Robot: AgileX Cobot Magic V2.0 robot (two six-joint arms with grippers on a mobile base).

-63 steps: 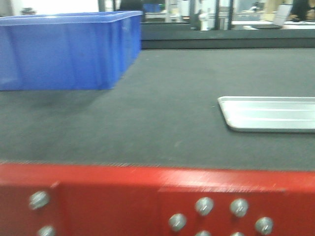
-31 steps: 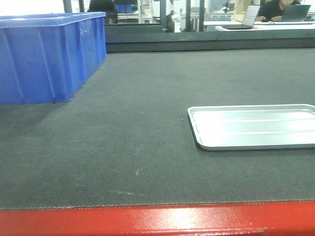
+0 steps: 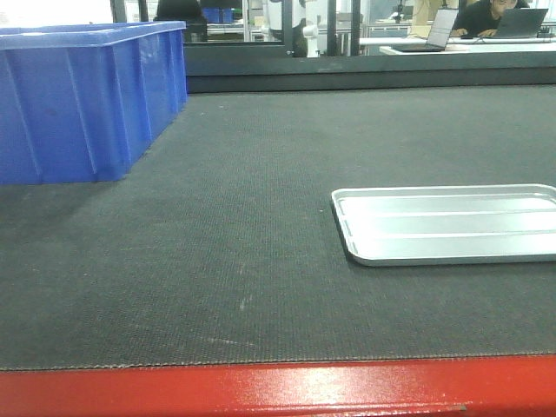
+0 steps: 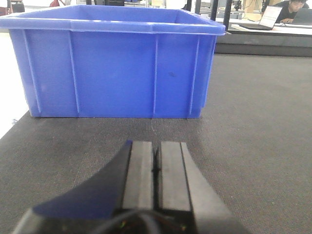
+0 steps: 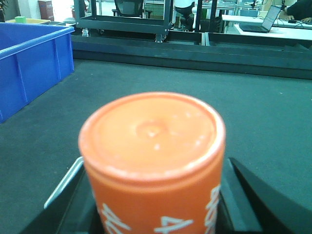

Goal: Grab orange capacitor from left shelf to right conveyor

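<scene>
**Transfer step: capacitor gripped, set-down to come**

My right end effector (image 5: 156,207) is clamped on the upright orange capacitor (image 5: 151,141). My left end effector (image 4: 156,165) is pressed together and empty, with the blue bin (image 4: 112,73) at 12 o'clock. I judge the next move is a gentle lowering onto the desk (image 3: 261,261), then release.

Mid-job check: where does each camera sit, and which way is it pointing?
Exterior front: low behind the red frame, facing across the belt to the blue bin at left and the metal tray at right; no robot part shows.
Left wrist: on the left gripper, jaws pressed together, facing the bin's side wall.
Right wrist: on the right gripper, looking over the orange capacitor held in its jaws, along the belt.
Shared: all three show the blue bin.
</scene>
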